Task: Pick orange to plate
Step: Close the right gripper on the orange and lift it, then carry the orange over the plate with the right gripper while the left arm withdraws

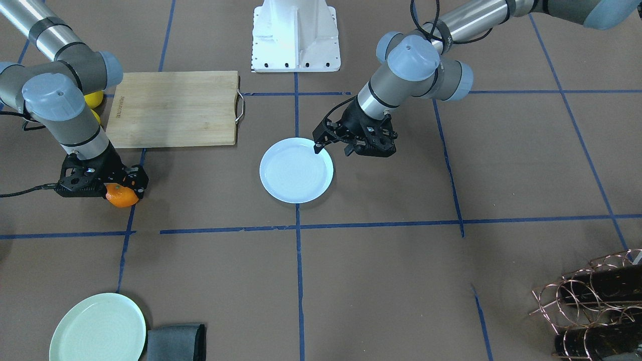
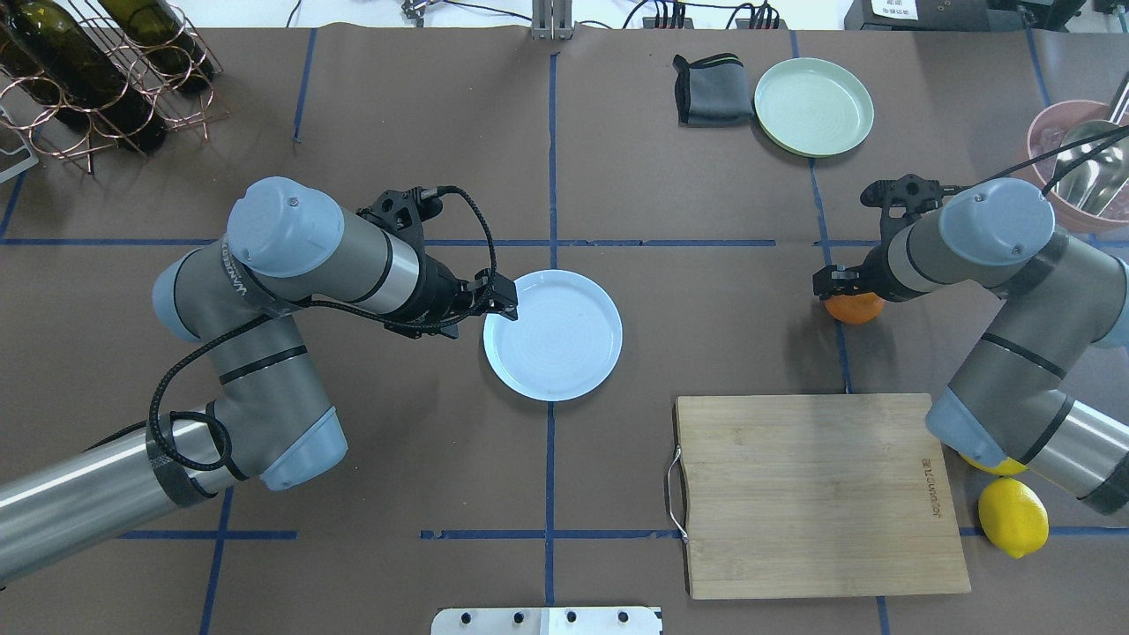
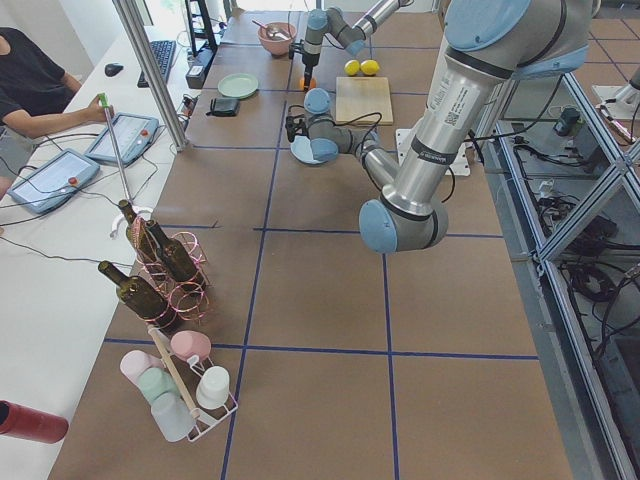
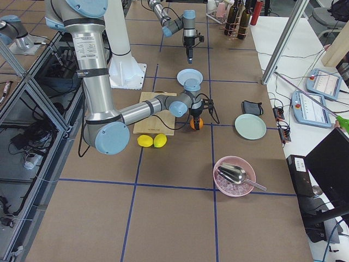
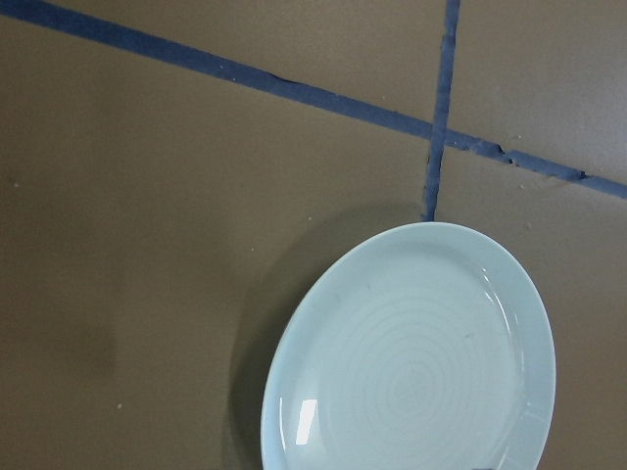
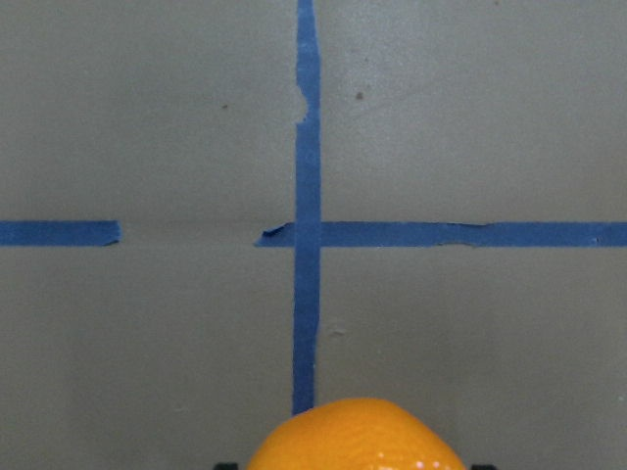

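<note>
The orange [image 1: 122, 197] sits far to the right on the robot's side, on a blue tape line, and also shows in the overhead view [image 2: 852, 307] and low in the right wrist view [image 6: 355, 438]. My right gripper [image 1: 123, 189] comes down over it, the fingers still wide open, just starting to close on it. Mid-table lies the white plate [image 1: 296, 170], bare inside [image 2: 553, 335] and filling the lower left wrist view [image 5: 411, 362]. Its rim has my left gripper [image 1: 332, 149] hovering over it, open and holding nothing [image 2: 508, 300].
A wooden cutting board [image 2: 811, 494] lies near the right arm, with two lemons [image 2: 1013, 516] beside it. A pale green plate [image 2: 813, 106] and grey cloth [image 2: 710, 88] sit at the far side, a pink bowl with a scoop [image 2: 1072, 163] far right, a bottle rack [image 2: 97, 79] far left.
</note>
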### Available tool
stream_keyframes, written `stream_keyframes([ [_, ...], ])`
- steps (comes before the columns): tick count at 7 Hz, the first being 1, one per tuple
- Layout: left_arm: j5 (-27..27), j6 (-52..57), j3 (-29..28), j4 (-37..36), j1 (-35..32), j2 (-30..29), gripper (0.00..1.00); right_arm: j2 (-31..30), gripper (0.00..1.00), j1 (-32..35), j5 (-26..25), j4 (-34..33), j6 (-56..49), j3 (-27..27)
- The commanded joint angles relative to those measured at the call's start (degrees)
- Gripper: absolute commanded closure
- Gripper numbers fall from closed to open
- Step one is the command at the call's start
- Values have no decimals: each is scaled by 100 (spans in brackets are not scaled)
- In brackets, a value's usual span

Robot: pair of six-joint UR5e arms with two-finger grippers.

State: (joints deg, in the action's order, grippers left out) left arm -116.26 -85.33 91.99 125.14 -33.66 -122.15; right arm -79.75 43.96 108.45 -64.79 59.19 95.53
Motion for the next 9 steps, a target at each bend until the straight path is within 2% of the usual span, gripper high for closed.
stream_keyframes([
  [1,-20,-10,744,-60,-244,173,9,12,100,8,44,-94,145,568],
  [2,-89,24,1377,-69,-472,731,14,351,100,-1,44,-104,641,624],
  [3,-334,86,1592,-60,-675,1120,14,868,100,-236,27,-113,1508,564],
  [4,-641,539,1655,-60,-1242,1376,14,1439,100,-560,-34,-391,2169,485],
  [5,-966,1161,1682,-52,-1639,1700,13,1932,100,-912,-435,-594,2532,388],
  [6,-1047,1498,1821,-51,-1800,2017,12,2398,100,-1281,-804,-552,2884,-39],
  [7,-1048,1684,1840,-34,-1802,2142,12,2985,100,-1450,-1095,-552,3123,-539],
  [9,-1048,1686,1796,-25,-1793,2143,12,3167,100,-1522,-1221,-561,3116,-886],
])
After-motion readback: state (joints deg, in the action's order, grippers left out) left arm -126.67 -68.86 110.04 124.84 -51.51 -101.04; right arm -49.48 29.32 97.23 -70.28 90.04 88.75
